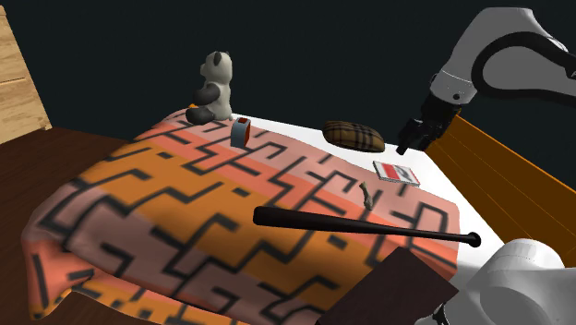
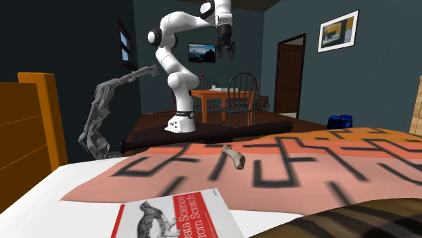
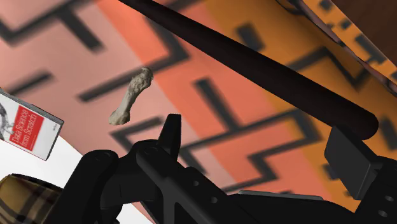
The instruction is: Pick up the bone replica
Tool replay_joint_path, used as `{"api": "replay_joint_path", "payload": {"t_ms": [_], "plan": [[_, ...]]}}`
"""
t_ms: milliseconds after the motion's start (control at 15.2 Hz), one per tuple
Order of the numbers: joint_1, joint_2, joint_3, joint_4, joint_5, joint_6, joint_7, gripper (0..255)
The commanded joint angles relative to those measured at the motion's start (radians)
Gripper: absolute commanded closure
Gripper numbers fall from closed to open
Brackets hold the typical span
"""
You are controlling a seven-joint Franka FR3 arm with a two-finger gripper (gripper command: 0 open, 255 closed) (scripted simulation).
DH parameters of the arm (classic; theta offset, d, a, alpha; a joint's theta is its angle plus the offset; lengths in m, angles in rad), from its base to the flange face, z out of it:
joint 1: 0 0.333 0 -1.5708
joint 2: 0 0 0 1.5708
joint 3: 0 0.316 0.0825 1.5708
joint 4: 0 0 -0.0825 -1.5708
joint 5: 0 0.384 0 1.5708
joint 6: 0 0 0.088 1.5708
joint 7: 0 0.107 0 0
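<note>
The bone replica (image 1: 369, 196) is a small pale beige bone. It lies on the orange and pink patterned blanket (image 1: 185, 212), between a black baseball bat (image 1: 365, 226) and a red and white book (image 1: 396, 173). My black gripper (image 1: 409, 140) hangs open well above the bed, over the book's side of the bone, holding nothing. In the wrist view the bone (image 3: 131, 95) lies beyond the fingertips (image 3: 170, 130), off to the side of the gap, with the bat (image 3: 254, 63) crossing behind. The second exterior view shows the bone (image 2: 235, 156) far below the raised gripper (image 2: 224, 50).
A panda toy (image 1: 214, 88) and a tape roll (image 1: 242, 132) stand at the blanket's far end. A plaid cushion (image 1: 354, 135) lies on the white sheet near the book. A wooden headboard (image 1: 498, 152) runs along the shoulder view's right. My stand (image 1: 397, 286) is beside the bed.
</note>
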Motion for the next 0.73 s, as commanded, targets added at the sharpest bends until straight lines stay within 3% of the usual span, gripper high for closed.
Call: {"api": "replay_joint_path", "payload": {"t_ms": [0,660], "plan": [[0.0,0.0,0.0,0.0,0.0,0.0,0.0,0],[-0.053,0.226,-0.139,-0.073,-0.02,0.291,-0.038,0]]}}
